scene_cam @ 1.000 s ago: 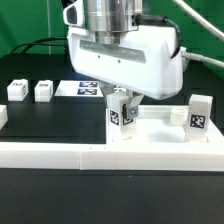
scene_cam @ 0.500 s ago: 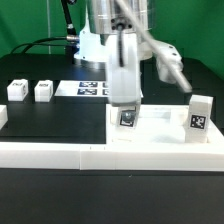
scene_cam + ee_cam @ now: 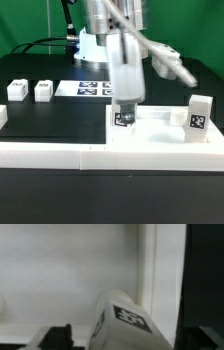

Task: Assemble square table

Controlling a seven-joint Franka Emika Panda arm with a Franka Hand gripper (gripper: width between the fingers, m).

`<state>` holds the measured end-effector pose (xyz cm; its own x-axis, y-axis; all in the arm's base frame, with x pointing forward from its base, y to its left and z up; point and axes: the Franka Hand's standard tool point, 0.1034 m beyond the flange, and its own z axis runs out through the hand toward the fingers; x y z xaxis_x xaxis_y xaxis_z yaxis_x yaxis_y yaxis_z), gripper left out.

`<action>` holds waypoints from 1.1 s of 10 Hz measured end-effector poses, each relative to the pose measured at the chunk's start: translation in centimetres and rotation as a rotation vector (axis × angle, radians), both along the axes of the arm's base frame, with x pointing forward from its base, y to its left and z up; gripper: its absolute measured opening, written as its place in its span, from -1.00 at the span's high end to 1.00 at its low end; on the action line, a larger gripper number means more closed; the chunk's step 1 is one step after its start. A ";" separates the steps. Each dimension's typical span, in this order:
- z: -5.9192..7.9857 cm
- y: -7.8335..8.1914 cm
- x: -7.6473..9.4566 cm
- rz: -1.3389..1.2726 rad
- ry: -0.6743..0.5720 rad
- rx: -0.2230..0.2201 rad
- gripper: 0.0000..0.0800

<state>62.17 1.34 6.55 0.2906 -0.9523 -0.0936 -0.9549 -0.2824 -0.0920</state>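
Observation:
The white square slab lies flat behind the rail, and it fills most of the wrist view. My gripper points straight down at the slab's corner on the exterior view's left, opening around a tagged white leg block that stands upright there. In the wrist view the leg block sits tilted between my gripper's fingers, with a dark finger on each side of it. A second leg block stands at the slab's right corner. Two more leg blocks stand apart at the far left.
A long low white rail runs along the front edge. The marker board lies flat behind my gripper. The black table surface stretches left of the slab. Cables hang at the back.
My wrist has turned about its vertical axis from broadside to narrow side. The leg block between my fingers turned with it and its tag has shifted slightly. The other blocks have not moved.

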 end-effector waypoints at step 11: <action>0.2 -0.4 0.4 0.754 -0.068 -0.085 0.12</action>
<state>62.59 0.91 6.73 0.8676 -0.4971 0.0126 -0.4940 -0.8646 -0.0920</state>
